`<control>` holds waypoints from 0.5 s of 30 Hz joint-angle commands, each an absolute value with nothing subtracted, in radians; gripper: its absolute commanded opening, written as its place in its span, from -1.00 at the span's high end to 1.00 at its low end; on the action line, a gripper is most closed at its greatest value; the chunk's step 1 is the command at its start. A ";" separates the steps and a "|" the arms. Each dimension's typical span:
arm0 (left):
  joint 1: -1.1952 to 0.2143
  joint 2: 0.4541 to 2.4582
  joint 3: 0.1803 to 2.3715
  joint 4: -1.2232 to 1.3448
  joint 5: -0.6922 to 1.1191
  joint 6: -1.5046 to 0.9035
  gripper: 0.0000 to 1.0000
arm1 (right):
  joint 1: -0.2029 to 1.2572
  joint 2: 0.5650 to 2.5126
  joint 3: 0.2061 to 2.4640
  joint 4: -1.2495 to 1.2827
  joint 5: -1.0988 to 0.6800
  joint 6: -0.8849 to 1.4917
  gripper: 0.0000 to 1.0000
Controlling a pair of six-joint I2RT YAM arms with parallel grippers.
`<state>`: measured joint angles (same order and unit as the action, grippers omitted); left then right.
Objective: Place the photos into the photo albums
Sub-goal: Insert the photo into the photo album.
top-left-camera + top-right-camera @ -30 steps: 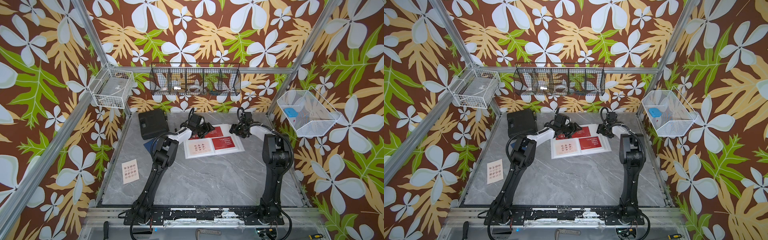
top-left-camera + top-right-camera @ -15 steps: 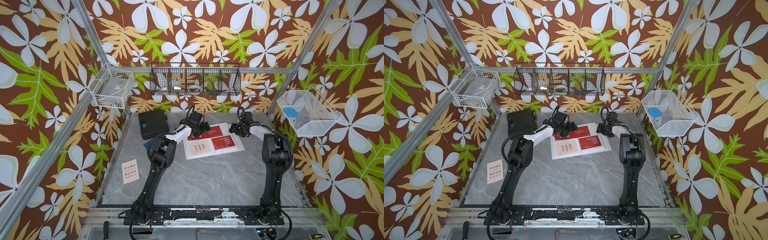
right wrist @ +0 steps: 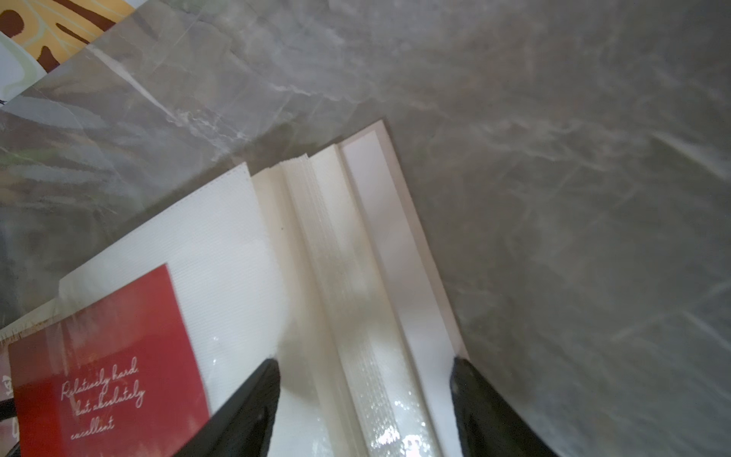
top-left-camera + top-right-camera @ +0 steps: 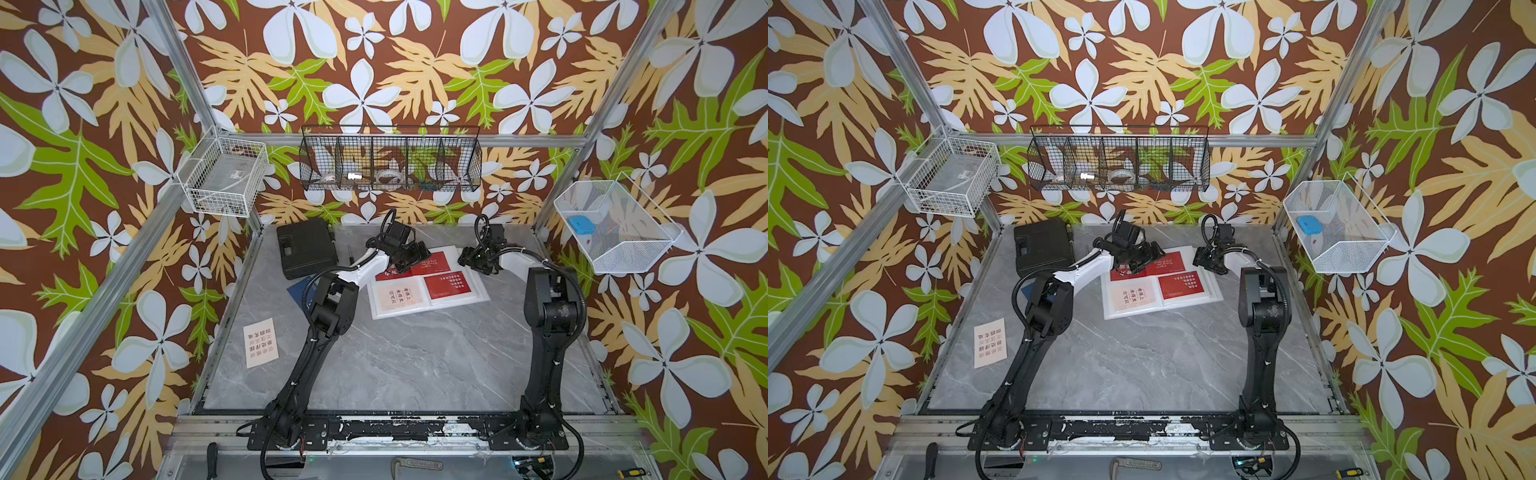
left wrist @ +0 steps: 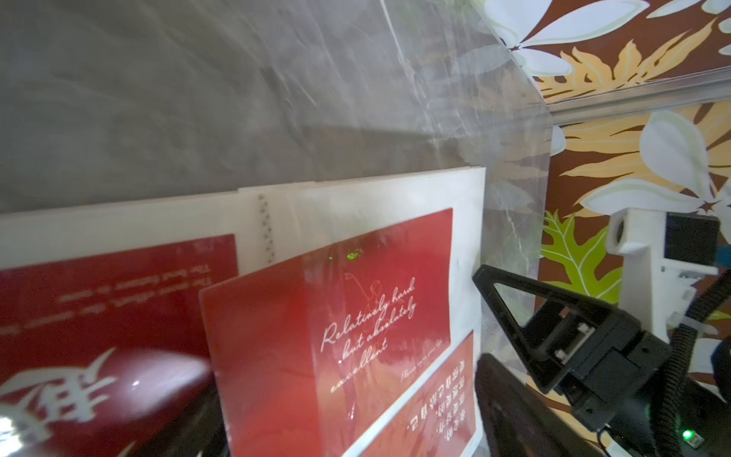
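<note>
The white photo album (image 4: 415, 312) (image 4: 1144, 312) lies open at the back of the table. In its pages sit a cream photo (image 4: 397, 296) and red photos (image 4: 446, 284) (image 4: 432, 262). My left gripper (image 4: 409, 254) (image 5: 342, 376) hovers over the far pages, open. Between its jaws lies the red photo with white script (image 5: 328, 336) (image 3: 103, 364), one part under clear film. My right gripper (image 4: 471, 262) (image 3: 364, 368) is open, straddling the album's right-hand page stack (image 3: 344, 245). A loose cream photo (image 4: 260, 343) (image 4: 990, 343) lies near the left edge. A navy photo (image 4: 298, 287) peeks out under the left arm.
A black case (image 4: 305, 247) lies at the back left, close to the left arm. Wire baskets hang on the left (image 4: 226, 183), back (image 4: 390, 160) and right (image 4: 615, 226) walls. A clear film sheet (image 5: 455, 99) curves up over the album's right page.
The left wrist has shifted slightly over the album's far pages. The right arm has stayed where it was.
</note>
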<state>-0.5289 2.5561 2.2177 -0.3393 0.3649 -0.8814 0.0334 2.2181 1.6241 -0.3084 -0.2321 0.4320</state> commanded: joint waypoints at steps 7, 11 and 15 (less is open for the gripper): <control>-0.545 2.591 2.230 -0.201 0.499 -0.971 -0.76 | 0.035 2.230 1.602 -0.362 -0.256 0.449 -0.43; -0.546 2.587 2.225 -0.179 0.537 -0.992 -0.76 | 0.036 2.233 1.601 -0.358 -0.269 0.451 -0.43; -0.548 2.557 2.200 -0.184 0.514 -0.987 -0.76 | 0.037 2.232 1.588 -0.353 -0.276 0.450 -0.43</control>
<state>-0.5385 2.5839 2.2108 -0.2314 0.4576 -0.9737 0.0311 2.2169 1.6032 -0.2604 -0.2245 0.4377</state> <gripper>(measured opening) 0.879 0.715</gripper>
